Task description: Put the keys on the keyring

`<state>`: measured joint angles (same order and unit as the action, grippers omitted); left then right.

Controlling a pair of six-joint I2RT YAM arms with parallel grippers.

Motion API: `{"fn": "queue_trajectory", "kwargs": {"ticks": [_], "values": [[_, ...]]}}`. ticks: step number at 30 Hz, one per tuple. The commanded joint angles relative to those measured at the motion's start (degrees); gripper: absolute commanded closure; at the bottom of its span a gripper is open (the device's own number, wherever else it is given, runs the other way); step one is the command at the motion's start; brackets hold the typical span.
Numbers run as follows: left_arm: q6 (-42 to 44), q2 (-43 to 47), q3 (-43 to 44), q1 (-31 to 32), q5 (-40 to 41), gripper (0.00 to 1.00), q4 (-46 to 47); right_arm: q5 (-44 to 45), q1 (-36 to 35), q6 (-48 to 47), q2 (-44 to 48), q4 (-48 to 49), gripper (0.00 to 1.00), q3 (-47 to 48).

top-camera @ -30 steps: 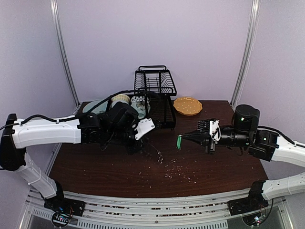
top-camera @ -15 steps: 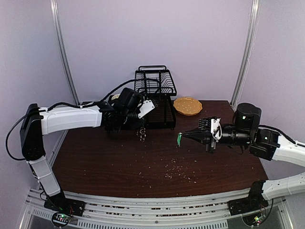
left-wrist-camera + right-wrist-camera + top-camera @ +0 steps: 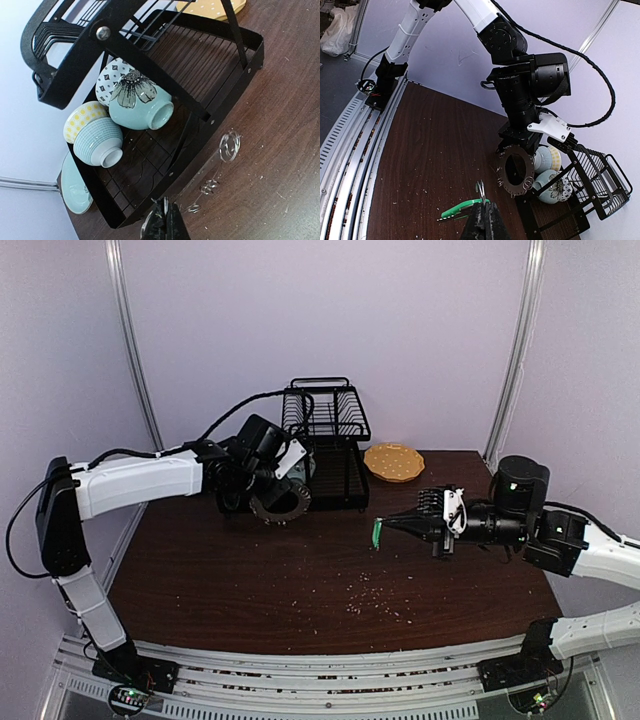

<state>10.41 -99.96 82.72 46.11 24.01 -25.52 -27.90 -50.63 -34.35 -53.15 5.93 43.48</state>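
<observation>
Dark wooden table [image 3: 200,580] bears a black rack [image 3: 345,475], yellow plate [image 3: 393,462] and crumbs [image 3: 368,592].

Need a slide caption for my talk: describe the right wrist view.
Right tool grips a green key, facing the left tool holding the keyring near the dish rack.

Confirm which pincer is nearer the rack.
Left. The left pincer holds the keyring right beside the rack; the right pincer, gripping a green key, hangs well off to its right.

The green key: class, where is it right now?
In the top view the green key hangs right of centre above the table, clamped in the right tool, apart from the keyring at the left tool.
</observation>
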Motion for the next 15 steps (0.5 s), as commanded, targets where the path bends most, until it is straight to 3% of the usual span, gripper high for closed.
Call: {"fn": "queue_trajectory", "kwargs": {"ticks": [1,5,15], "values": [[-0.4,0.0,-0.9,-1.5,2.3,1.0,2.1,-1.1,0.3,-0.2,0.6,0.7,1.0,0.8],[3.2,-1.6,-1.2,-4.0,0.2,1.0,6.2,-0.6,0.3,-0.2,1.3,0.2,1.0,0.7],[0.1,-6.7,1.6,-6.7,-3.9,1.0,6.3,-0.3,0.3,0.1,1.8,0.0,1.0,0.2]]}}
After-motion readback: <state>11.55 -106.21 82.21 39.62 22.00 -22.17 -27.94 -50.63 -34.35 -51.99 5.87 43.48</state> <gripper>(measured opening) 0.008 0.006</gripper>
